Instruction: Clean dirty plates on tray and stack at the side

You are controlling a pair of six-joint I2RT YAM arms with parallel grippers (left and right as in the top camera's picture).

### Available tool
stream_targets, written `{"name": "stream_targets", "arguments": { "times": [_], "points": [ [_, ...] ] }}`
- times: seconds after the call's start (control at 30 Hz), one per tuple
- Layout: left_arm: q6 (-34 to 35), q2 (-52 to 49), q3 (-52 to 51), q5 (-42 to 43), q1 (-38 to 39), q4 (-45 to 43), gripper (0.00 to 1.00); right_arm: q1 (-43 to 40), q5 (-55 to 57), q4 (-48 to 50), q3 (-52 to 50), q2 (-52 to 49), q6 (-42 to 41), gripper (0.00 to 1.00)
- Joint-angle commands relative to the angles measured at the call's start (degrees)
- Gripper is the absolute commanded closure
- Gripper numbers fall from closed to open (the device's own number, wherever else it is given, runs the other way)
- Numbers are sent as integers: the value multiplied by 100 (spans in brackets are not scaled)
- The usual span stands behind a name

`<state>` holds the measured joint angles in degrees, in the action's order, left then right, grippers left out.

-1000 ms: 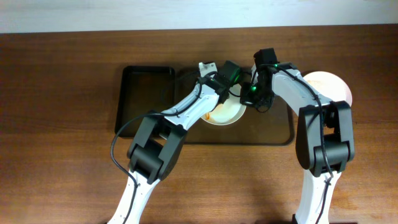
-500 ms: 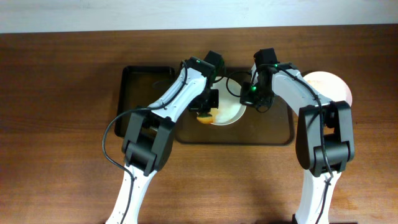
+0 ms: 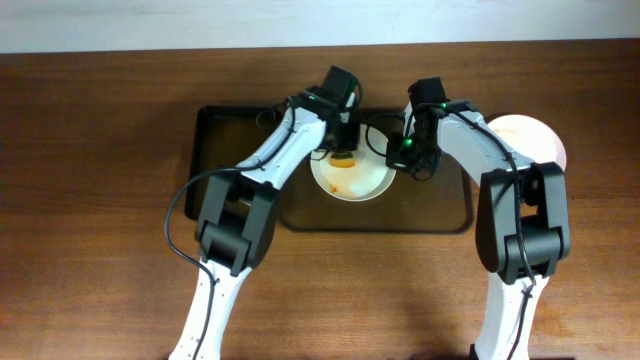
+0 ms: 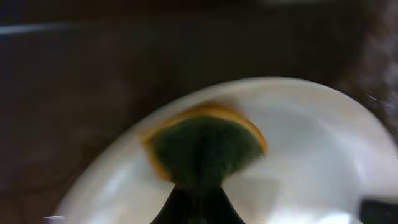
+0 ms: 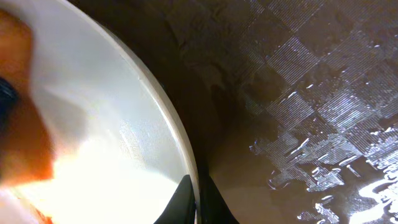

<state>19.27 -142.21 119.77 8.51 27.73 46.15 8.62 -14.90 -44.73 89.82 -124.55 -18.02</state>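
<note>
A white plate (image 3: 362, 180) with orange sauce streaks lies on the large dark tray (image 3: 440, 205). My left gripper (image 3: 343, 152) is shut on the sponge (image 4: 205, 146), green side up with a yellow-orange edge, and presses it on the plate's far rim (image 4: 323, 143). My right gripper (image 3: 400, 158) is shut on the plate's right rim (image 5: 177, 149), one finger inside and one outside. Another white plate (image 3: 535, 140) sits on the wood tabletop (image 3: 100, 130) at the right, partly hidden by my right arm.
A narrower black tray (image 3: 225, 160) stands left of the large tray. The large tray's wet, patterned surface (image 5: 311, 93) shows right of the plate. Both arms cross over the large tray's back half.
My left gripper swept the sponge from the plate's near left edge to the plate's far middle. The right gripper and plate stayed put.
</note>
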Motion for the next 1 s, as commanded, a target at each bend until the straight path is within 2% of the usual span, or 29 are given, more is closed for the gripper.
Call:
{"name": "stream_targets", "arguments": {
  "times": [0.0,0.13,0.17,0.33,0.4,0.43,0.47,0.5,0.53,0.57,0.6,0.63,0.67,0.83,0.9,0.97],
  "points": [
    [103,-457,44,-551,-428,306,100,48,260,26,-192,-269,-28,96],
    [98,-455,739,-507,-540,1182,100,48,240,46,-192,-269,-26,96],
    [28,-455,1217,-389,-577,1652,100,48,240,46,-192,-269,-26,96],
    [-269,-457,2940,227,-713,2780,100,48,243,63,-192,-269,33,95],
    [-267,-455,3681,385,-833,3161,100,48,243,101,-190,-269,177,86],
    [-264,-455,4015,446,-920,3316,100,48,240,131,-190,-269,275,76],
    [-267,-457,4385,461,-1029,3499,100,48,238,175,-190,-269,393,63],
    [-267,-457,4649,457,-1143,3598,100,57,236,205,-192,-269,413,60],
    [-267,-457,4754,459,-1246,3602,100,72,240,221,-192,-269,442,60],
    [-267,-457,4780,463,-1346,3604,100,103,238,232,-192,-269,531,67],
    [-264,-457,4780,463,-1438,3657,100,131,238,221,-192,-269,566,85],
    [-264,-476,4774,463,-1504,3720,100,153,227,201,-190,-269,592,96],
    [-264,-481,4767,461,-1561,3781,100,162,59,197,-190,-267,848,96],
    [-264,-505,4752,463,-1655,3816,100,52,57,-76,-175,273,863,96],
    [-264,-507,4752,463,-1655,3797,100,35,501,-337,-175,927,855,96],
    [-264,-507,4752,461,-1655,3794,100,98,1399,-636,-175,1491,715,96]
  ]
}}
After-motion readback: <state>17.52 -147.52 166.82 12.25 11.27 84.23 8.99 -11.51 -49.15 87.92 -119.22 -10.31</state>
